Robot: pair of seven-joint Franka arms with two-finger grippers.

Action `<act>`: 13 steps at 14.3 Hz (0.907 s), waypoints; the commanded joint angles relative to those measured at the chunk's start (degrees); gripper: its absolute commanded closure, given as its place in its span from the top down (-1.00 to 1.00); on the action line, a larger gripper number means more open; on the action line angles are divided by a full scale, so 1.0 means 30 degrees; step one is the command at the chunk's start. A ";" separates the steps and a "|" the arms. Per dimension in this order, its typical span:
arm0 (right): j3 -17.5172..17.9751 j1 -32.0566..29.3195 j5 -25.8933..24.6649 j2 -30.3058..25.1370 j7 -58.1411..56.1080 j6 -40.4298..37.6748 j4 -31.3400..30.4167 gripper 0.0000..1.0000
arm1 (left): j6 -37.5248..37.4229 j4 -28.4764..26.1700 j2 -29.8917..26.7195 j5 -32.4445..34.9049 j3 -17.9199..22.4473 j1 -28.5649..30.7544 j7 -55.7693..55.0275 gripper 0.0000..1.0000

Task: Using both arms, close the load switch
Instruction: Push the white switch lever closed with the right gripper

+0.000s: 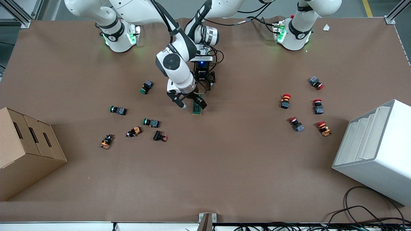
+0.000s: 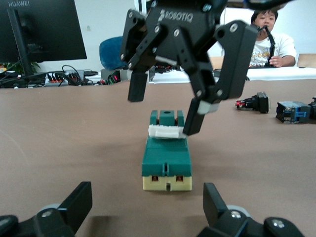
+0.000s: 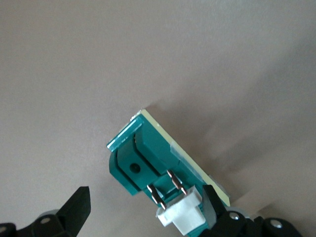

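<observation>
Both claws sit at the load switch [image 1: 197, 108], mid-desk [image 1: 224, 179]. Right claw [image 1: 190, 102] spread wide above it, one finger [image 2: 193, 118] touching the white lever [image 2: 166, 131]. Left claw [image 1: 205, 84] low at the switch's end, spread wide, not gripping. Green push-buttons [image 1: 151, 122] lie toward the right arm's end, red push-buttons [image 1: 296, 124] well apart toward the left arm's; neither blocks access.
</observation>
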 commanded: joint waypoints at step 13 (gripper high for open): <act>-0.0276 0.0414 0.0408 -0.0061 0.0663 0.0213 0.0538 1.00 | -0.0706 0.0841 0.2093 0.0894 0.0160 -0.0107 -0.2013 0.98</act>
